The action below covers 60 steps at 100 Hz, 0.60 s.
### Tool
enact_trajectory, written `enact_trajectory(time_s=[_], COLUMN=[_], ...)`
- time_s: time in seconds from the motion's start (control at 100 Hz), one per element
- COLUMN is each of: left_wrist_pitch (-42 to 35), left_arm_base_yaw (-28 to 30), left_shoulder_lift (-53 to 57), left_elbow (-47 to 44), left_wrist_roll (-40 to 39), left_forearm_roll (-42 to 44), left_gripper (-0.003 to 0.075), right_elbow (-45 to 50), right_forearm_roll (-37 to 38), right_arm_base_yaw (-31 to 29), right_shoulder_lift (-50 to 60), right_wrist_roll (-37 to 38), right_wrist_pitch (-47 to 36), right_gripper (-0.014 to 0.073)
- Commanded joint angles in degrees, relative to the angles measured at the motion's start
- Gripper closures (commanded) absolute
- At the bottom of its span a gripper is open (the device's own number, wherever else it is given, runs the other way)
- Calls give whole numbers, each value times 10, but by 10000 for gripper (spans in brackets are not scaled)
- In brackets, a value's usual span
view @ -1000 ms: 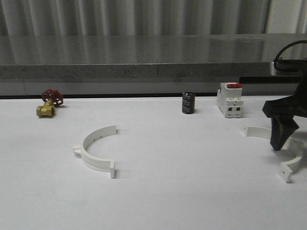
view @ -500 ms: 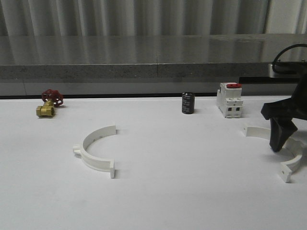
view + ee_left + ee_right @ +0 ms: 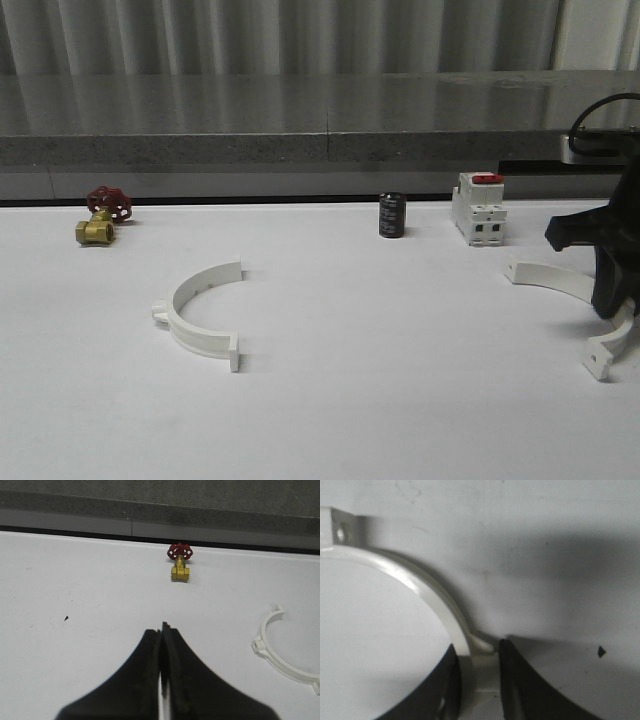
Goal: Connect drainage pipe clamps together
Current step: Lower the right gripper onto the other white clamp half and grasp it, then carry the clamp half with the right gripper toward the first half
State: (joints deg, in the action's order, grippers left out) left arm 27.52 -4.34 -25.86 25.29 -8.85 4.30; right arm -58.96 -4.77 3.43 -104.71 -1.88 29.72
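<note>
Two white half-ring drainage pipe clamps lie on the white table. The left clamp (image 3: 205, 343) rests left of centre, its open side facing right; it also appears in the left wrist view (image 3: 258, 646). The right clamp (image 3: 555, 277) lies at the far right. My right gripper (image 3: 612, 300) is down over the middle of its arc. In the right wrist view the two black fingers press both sides of that clamp's band (image 3: 420, 587) at its small boss, so the right gripper (image 3: 477, 667) is shut on it. My left gripper (image 3: 162, 630) hangs shut and empty over bare table.
A brass valve with a red handwheel (image 3: 100, 222) sits at the back left and is seen again in the left wrist view (image 3: 180, 566). A black cylinder (image 3: 392, 215) and a white boxy switch with a red top (image 3: 478, 208) stand at the back. A grey ledge (image 3: 320, 140) borders the table.
My right gripper has closed on the right clamp's arc and settled lower over its middle. The left clamp and other items have not moved.
</note>
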Motion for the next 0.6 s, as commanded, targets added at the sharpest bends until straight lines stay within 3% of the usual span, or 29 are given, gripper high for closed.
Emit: enact_trajectory(time_s=[0.0,0.28,0.45,0.59], left_wrist_pitch=[-44,-44,-44,-44], left_arm_base_yaw=[2,2,2,2], left_shoulder_lift=[-2,-2,-2,-2], left_elbow=[17,17,17,17], left_wrist_roll=[-1,-1,-1,-1], left_forearm_roll=[-2,-2,-2,-2], left_gripper=[741,741,741,741], right_elbow=[-15,-53,-84,-113], right_forearm_roll=[-5,-54,-42,23], right_arm_base_yaw=[0,36,107,169], right_shoulder_lift=[20,32,31,28], right_wrist_roll=[-5,19,100,212], right_wrist_pitch=[-1,47,49,53], right_gripper=[568,566,566,566])
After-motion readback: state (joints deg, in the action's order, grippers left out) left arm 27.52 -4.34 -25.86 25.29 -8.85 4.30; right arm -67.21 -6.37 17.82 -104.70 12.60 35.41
